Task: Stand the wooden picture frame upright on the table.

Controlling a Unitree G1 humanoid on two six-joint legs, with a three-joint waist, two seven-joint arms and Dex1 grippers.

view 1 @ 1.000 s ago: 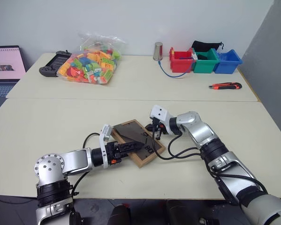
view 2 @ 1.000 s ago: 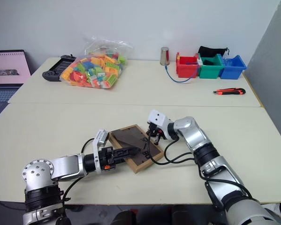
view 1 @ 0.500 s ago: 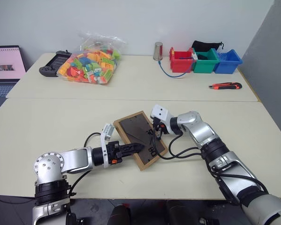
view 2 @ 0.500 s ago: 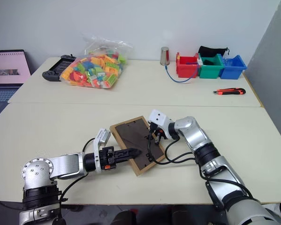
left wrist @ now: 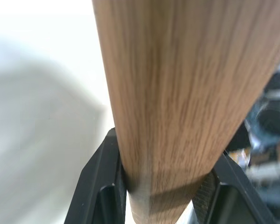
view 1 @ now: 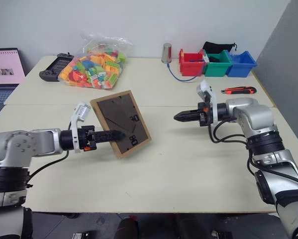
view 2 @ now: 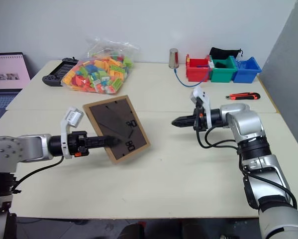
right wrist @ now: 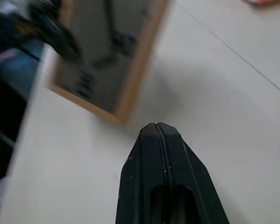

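The wooden picture frame (view 1: pixel 120 122) is tilted up steeply, its dark back panel facing me, light-wood rim around it. My left gripper (view 1: pixel 114 135) is shut on the frame's edge, one black finger lying across the back; in the left wrist view the wood rim (left wrist: pixel 177 93) sits pinched between the fingers (left wrist: pixel 100 186). The frame's lower corner is close to the table (view 1: pixel 188 164); whether it touches I cannot tell. My right gripper (view 1: pixel 177 118) is shut on nothing, well to the right of the frame, pointing towards it. Its wrist view has the frame (right wrist: pixel 107 65) ahead of the closed tips (right wrist: pixel 157 128).
On the far table lie a bag of coloured bricks (view 1: pixel 93 67), a game controller (view 1: pixel 54 73), a metal cup (view 1: pixel 167 53), red, green and blue bins (view 1: pixel 216 64) and a box cutter (view 1: pixel 238 91). A laptop (view 1: pixel 2 72) stands at far left.
The left gripper raised the frame from lying on the table and carried it left, now tilted up. The right gripper came off the frame and swung up and away to the right.
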